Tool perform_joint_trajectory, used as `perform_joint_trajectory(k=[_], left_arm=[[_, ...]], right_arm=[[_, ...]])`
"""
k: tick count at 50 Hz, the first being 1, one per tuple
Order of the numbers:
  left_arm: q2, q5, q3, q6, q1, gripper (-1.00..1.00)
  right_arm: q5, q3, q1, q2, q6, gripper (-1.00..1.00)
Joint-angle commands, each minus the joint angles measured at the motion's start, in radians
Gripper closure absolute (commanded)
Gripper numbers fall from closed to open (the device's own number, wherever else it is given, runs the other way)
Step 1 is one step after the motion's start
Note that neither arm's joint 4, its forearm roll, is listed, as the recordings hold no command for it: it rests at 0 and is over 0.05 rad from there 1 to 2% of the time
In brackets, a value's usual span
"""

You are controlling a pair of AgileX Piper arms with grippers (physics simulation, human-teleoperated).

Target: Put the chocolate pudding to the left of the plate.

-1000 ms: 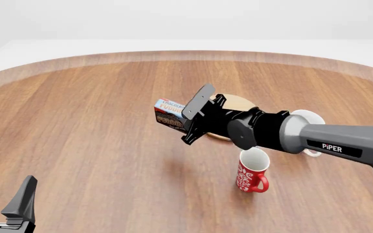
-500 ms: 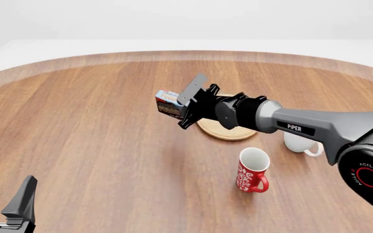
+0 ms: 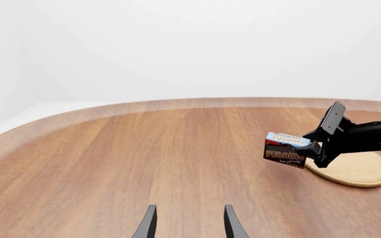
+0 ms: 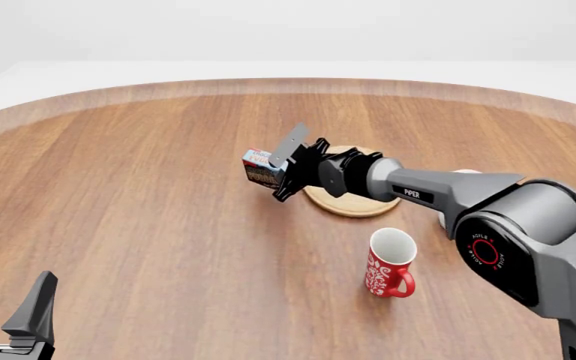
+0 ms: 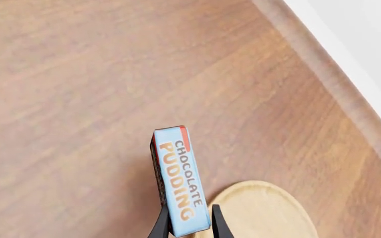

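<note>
The chocolate pudding (image 4: 260, 168), a small brown carton with a light blue top, is held in my right gripper (image 4: 282, 177), which is shut on it. It hangs upright just left of the plate (image 4: 349, 207), a flat tan wooden disc, low over the table; I cannot tell if it touches the wood. The right wrist view shows the pudding (image 5: 180, 178) between the fingertips (image 5: 158, 225), with the plate (image 5: 263, 213) beside it. The left wrist view shows the pudding (image 3: 285, 148), the right gripper (image 3: 317, 145) and the plate (image 3: 357, 171). My left gripper (image 4: 6, 309) is open and empty at the near left; it also shows in its own wrist view (image 3: 189, 225).
A red mug (image 4: 390, 264) stands in front of the plate, near my right arm. A white mug (image 4: 465, 175) is mostly hidden behind the right arm. The table's curved far edge (image 4: 288, 84) runs behind the plate.
My right arm has stretched forward and lowered, carrying the pudding down beside the plate's left edge. The left arm has not moved.
</note>
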Motion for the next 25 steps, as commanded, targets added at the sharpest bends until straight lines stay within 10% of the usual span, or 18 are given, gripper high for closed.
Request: perform_joint_trajectory(k=[1, 25], left_arm=[[0.0, 0.0, 0.0, 0.0, 0.0, -1.0], [0.0, 0.0, 0.0, 0.0, 0.0, -1.0]], right_arm=[[0.004, -0.04, 0.006, 0.06, 0.011, 1.0], [0.001, -0.074, 0.0, 0.125, 0.024, 1.0]])
